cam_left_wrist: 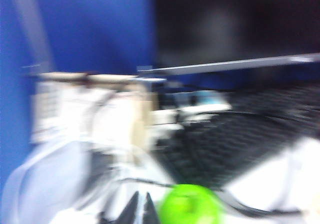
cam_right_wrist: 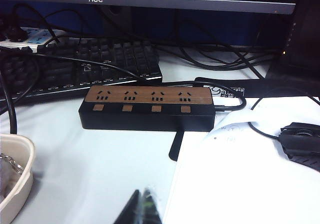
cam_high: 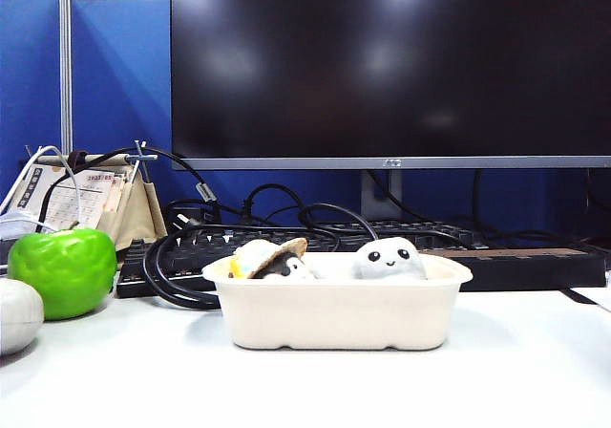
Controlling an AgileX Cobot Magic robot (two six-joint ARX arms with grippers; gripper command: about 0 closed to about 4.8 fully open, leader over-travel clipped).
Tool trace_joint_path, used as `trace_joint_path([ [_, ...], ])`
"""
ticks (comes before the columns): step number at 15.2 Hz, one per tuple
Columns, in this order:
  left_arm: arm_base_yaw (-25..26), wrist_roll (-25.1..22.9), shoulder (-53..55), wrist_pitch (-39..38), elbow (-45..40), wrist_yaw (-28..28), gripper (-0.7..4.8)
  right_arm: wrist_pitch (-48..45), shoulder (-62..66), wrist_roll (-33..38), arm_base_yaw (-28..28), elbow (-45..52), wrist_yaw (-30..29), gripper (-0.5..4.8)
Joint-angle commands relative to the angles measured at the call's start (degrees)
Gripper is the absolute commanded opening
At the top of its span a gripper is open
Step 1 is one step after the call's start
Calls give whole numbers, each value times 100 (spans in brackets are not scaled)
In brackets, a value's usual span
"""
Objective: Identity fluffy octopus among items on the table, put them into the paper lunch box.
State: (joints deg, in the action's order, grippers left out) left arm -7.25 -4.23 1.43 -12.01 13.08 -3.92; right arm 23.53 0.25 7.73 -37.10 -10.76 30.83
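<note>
Sitting in the paper lunch box (cam_high: 339, 315) already, the fluffy octopus (cam_high: 389, 259) shares it with a straw-hatted plush (cam_high: 270, 259).

You have little left to do, so the risk is mostly stray contact: the left wrist view is smeared with blur, and the left claw (cam_left_wrist: 140, 209), tips pinched together and holding nothing, hangs high and well back from the green apple (cam_left_wrist: 190, 209), which could roll if brushed. The right claw (cam_right_wrist: 141, 207) is also closed and empty, well above the tabletop (cam_high: 516, 371) and away from the box, with the power strip (cam_right_wrist: 149, 108) and loose cables beyond; a careless sweep could nudge the box or snag a cable. Neither claw touches the octopus; both sit apart from it, outside the box.
</note>
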Motion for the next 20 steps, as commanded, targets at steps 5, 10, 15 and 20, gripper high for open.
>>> trace_joint_path([
  [5,708,15,0,59,15,15,-5,-63,-13,22,-2,-11,13,-1],
  [10,708,-177,-11,181,-299,24,-5,-63,-13,22,-2,-11,13,-1],
  [15,706,-136,-125,1014,-907,17,-5,-63,-15,20,-2,-11,13,-1],
  [20,704,-114,-127,1631,-1266,7,-5,-61,-15,20,-2,-11,13,-1],
])
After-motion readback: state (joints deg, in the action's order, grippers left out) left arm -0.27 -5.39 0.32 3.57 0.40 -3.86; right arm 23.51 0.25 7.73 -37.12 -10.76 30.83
